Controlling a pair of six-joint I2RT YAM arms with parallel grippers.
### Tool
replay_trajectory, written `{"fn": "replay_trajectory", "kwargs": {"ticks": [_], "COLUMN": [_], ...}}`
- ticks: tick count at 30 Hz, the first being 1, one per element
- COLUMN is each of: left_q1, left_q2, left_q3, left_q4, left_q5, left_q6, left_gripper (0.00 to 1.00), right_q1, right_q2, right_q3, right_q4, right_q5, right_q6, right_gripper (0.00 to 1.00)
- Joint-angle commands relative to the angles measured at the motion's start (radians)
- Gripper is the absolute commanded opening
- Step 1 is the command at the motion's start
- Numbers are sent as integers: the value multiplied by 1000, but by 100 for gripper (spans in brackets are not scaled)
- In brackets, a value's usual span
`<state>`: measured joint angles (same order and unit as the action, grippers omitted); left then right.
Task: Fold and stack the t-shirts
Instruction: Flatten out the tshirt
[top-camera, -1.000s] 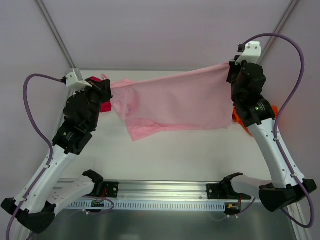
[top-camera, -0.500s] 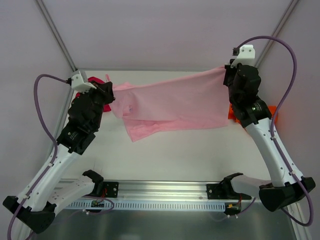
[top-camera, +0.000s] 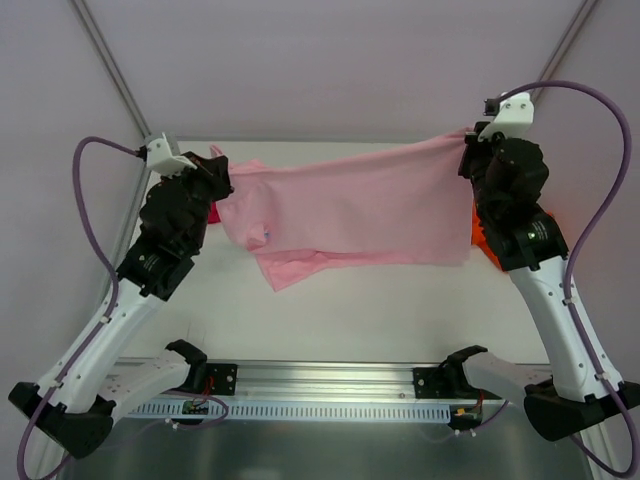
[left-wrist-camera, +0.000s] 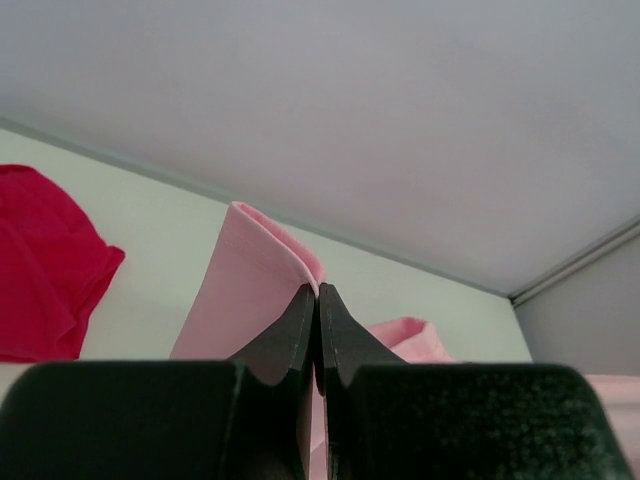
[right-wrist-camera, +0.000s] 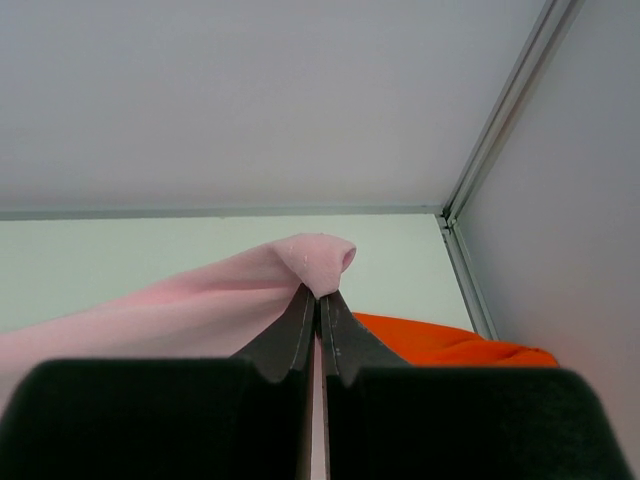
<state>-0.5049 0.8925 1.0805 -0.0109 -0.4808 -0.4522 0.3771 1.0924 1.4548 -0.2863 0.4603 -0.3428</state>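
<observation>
Pink t-shirt (top-camera: 350, 210), perhaps tauter, between hands (top-camera: 222, 179) (top-camera: 468, 141)

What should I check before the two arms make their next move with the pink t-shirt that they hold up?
1. Left gripper shut on the light pink cloth t-shirt: ok.
2. Right gripper shut on the same shirt: ok.
3. Upper edge stretched between the grippers: ok.
4. Shirt hangs smooth: not ok, lower left part is bunched.
5. Crimson red cloth t-shirt apart from the pink one: ok.
6. Bright orange cloth t-shirt apart from it: cannot tell.
</observation>
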Motion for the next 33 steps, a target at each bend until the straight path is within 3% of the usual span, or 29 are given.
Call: {"fn": "replay_trajectory", "kwargs": {"ticks": [1, 13, 20, 33], "left_q1": [-4, -4, -3, 28], "left_q2": [65, 95, 259, 706], "left_q3": [-2, -13, 4, 223], "left_q4": [54, 100, 118, 31], "left_q5": [-90, -88, -99, -171], "left_q6": [49, 73, 78, 37], "left_gripper": [0, 0, 0, 0], "right_q1": [2, 20, 20, 20], "right_q2": [10, 93, 202, 540], "right_q3": [-59, -48, -40, 131], "right_q4": [41, 46, 49, 32], "right_q5": [32, 41, 75, 104], "right_q6": [-7, 4, -2, -2], "right_gripper": [1, 1, 1, 1]}}
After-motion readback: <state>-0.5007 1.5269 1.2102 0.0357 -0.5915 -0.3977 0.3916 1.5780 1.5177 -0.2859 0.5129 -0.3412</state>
